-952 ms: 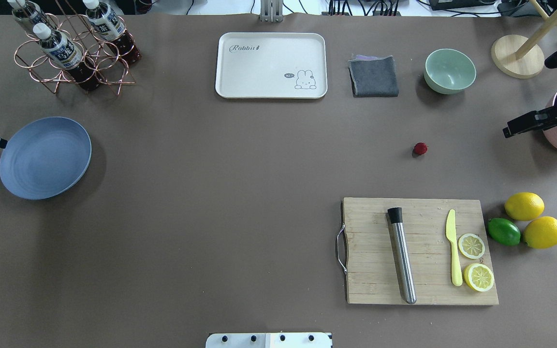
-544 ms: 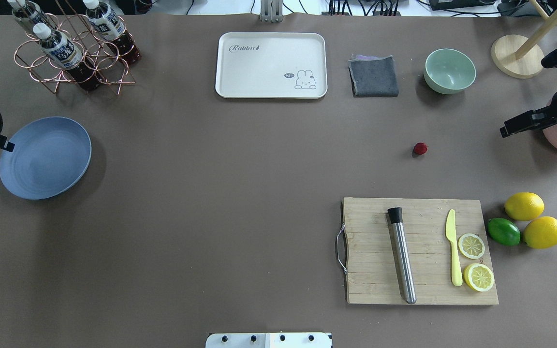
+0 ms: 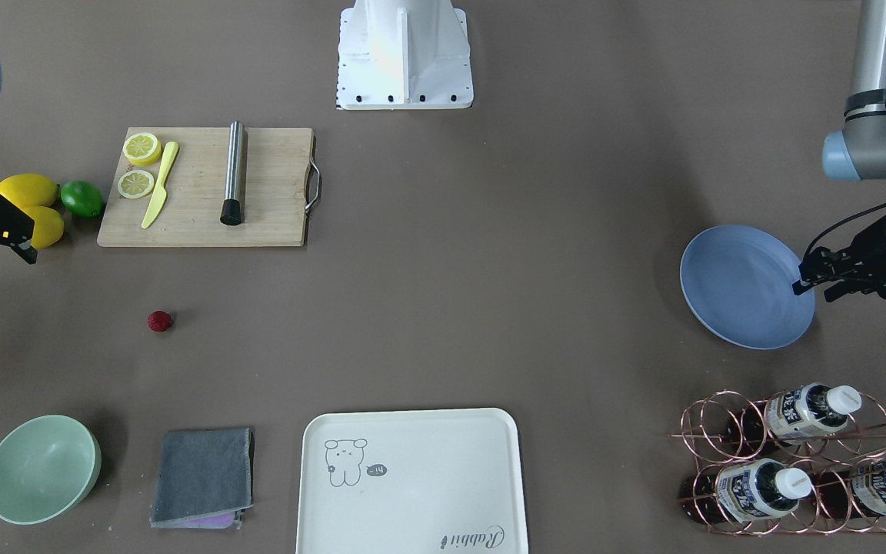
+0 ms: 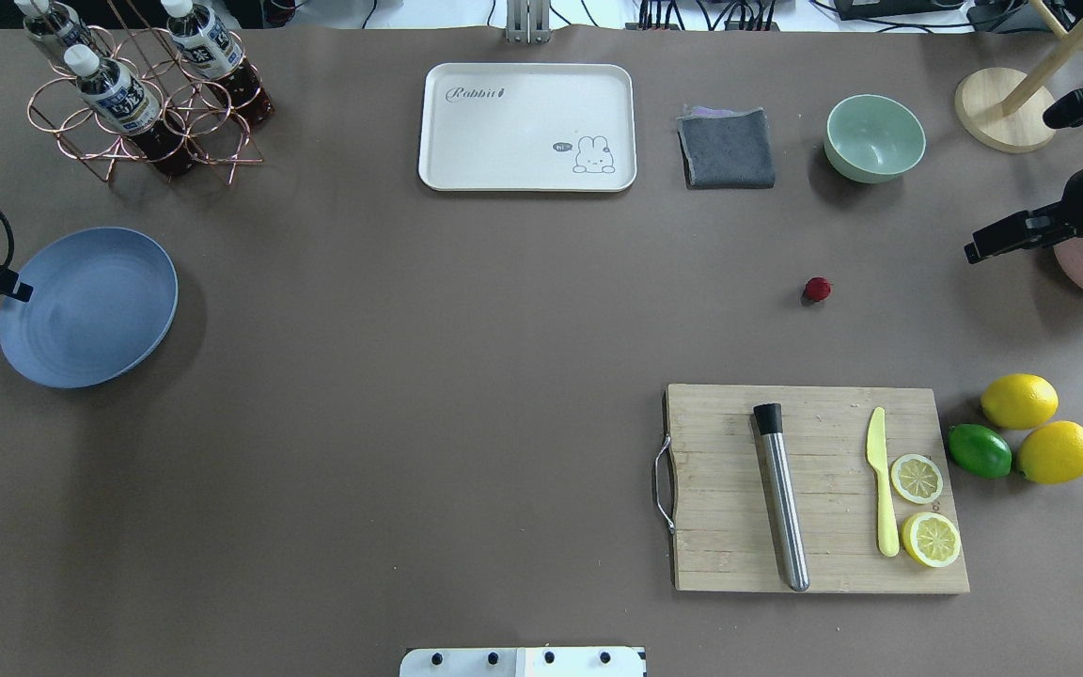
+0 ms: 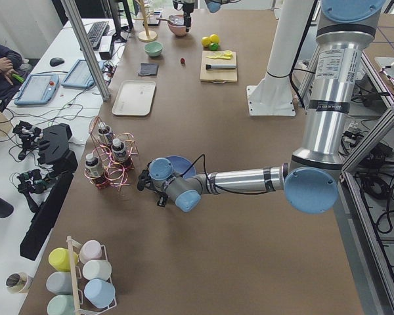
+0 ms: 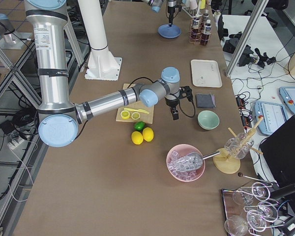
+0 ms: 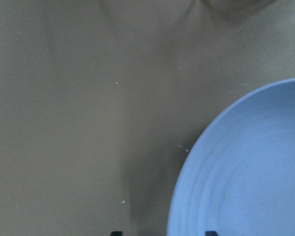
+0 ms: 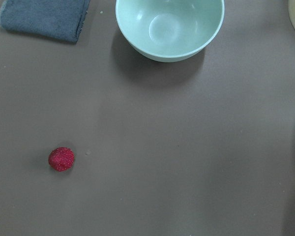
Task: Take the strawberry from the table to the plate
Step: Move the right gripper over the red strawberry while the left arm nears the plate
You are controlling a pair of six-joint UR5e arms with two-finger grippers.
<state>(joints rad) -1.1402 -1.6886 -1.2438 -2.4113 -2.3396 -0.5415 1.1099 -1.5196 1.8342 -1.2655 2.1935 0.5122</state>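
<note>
Dark-red strawberry lies on the table between bowl and cutting board, well apart from plate. Right gripper, jaws wide open: centre above it, descend vertically, close gently.

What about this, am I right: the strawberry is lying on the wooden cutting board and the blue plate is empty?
Not quite. The strawberry isn't on the cutting board; it lies on the bare table, apart from the board, as the overhead exterior view shows. The blue plate is empty, as you said.
</note>
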